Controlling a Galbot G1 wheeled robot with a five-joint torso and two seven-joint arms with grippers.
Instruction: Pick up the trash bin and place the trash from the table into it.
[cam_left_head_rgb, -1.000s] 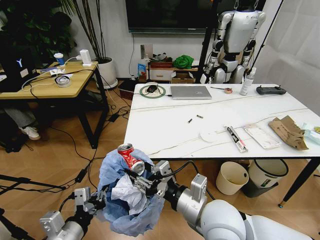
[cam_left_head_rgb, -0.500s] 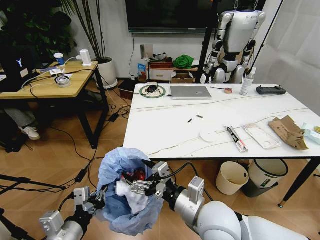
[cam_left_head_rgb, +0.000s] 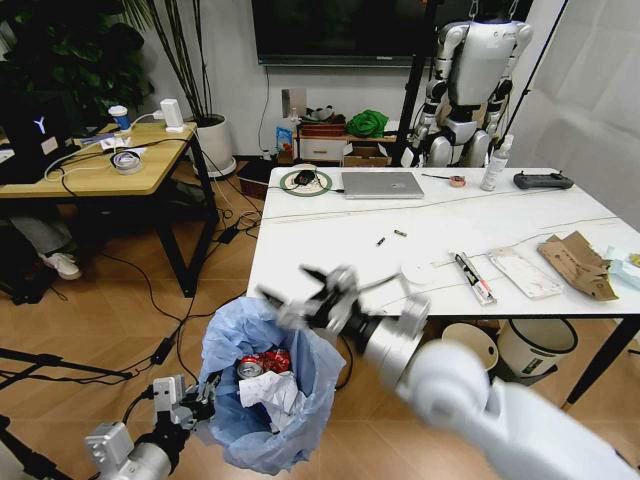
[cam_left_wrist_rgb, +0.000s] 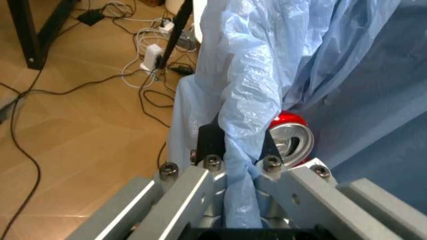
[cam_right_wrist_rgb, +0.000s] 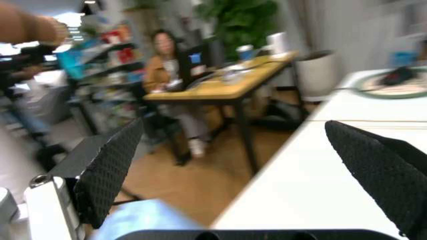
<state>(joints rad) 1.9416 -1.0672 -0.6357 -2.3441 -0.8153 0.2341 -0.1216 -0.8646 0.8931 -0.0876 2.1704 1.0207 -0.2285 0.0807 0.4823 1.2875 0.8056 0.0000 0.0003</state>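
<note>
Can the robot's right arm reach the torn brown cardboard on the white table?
Probably yes. The right gripper is open, holding nothing, by the white marble-look table, and the torn brown cardboard lies uncovered, though at the far end.

One red can (cam_left_head_rgb: 264, 364) lies inside the single trash bin (cam_left_head_rgb: 262, 395). Beside that bin, on the table (cam_left_head_rgb: 330, 250), lie one laptop (cam_left_head_rgb: 381, 184) and two small batteries (cam_left_head_rgb: 389, 237).

Silver-white arms, black-padded fingers (cam_right_wrist_rgb: 110, 170)
</note>
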